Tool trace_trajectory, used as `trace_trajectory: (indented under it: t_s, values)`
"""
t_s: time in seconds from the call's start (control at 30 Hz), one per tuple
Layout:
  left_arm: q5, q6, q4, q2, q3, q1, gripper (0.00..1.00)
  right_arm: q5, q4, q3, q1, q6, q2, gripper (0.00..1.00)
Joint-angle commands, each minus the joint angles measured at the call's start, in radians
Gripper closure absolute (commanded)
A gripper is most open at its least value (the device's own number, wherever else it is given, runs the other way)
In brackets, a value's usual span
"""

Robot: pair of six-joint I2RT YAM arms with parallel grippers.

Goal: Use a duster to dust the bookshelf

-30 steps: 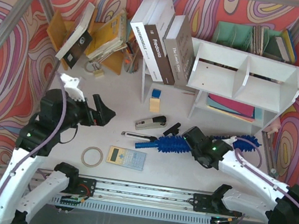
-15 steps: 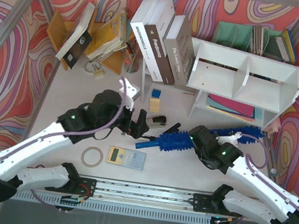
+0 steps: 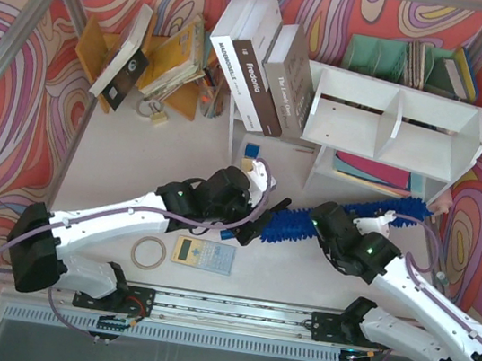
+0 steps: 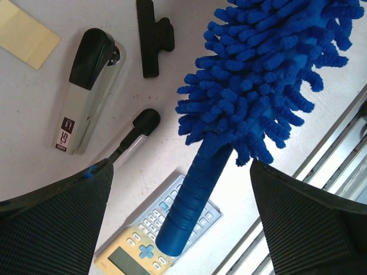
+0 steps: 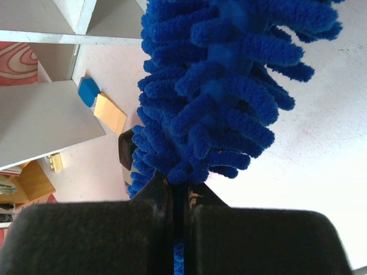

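Note:
The bright-blue fluffy duster (image 3: 349,213) lies slanted in front of the white bookshelf (image 3: 395,122), its far tip near the shelf's lower right corner. My right gripper (image 3: 318,226) is shut on the duster (image 5: 218,86) partway along the chenille head, and strands bulge out above the closed jaws (image 5: 178,192). My left gripper (image 3: 248,222) is open and straddles the slim blue handle (image 4: 189,195). A clear gap shows between the handle and each finger (image 4: 57,223). The handle hangs above the table. The white bookshelf boards (image 5: 40,123) show at upper left in the right wrist view.
Under the handle lies a calculator (image 4: 135,243), with a pen (image 4: 135,134), a stapler (image 4: 86,97), a black clip (image 4: 153,35) and a yellow note pad (image 4: 26,31) beyond. A tape ring (image 3: 149,252) sits front left. Leaning books (image 3: 259,61), an orange rack (image 3: 164,60) and a teal organiser (image 3: 386,57) stand behind.
My left arm has swung right across the table and its open jaws now flank the duster handle. The right gripper has raised and tilted the duster, still shut on it.

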Motion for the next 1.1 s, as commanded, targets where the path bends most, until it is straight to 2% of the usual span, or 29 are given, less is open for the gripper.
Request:
trace_trajectory:
  t_s: [0.0,0.33,0.43,0.63,0.8,0.97,1.07]
  values:
    - [0.021,0.038,0.075,0.024,-0.036,-0.009,0.08,0.061,-0.021,0.038,0.002,-0.016,-0.028,1.0]
    - [0.033,0.052,0.172,0.115,-0.079,-0.043,0.16,0.063,-0.018,0.035,0.0,-0.018,-0.053,1.0]
    - [-0.018,0.053,0.221,0.125,-0.111,-0.052,0.16,0.067,-0.018,0.035,0.001,-0.016,-0.057,1.0]
    - [-0.063,0.056,0.296,0.128,-0.165,-0.055,0.23,0.063,-0.015,0.043,0.001,-0.02,-0.053,1.0]
    - [-0.065,0.06,0.29,0.143,-0.166,-0.057,0.36,0.057,-0.014,0.047,0.001,-0.024,-0.046,1.0]
    - [-0.069,0.062,0.287,0.149,-0.164,-0.068,0.58,0.057,-0.012,0.042,0.001,-0.021,-0.045,1.0]
    - [-0.085,0.064,0.285,0.145,-0.16,-0.082,0.67,0.061,-0.015,0.041,0.001,-0.016,-0.041,1.0]
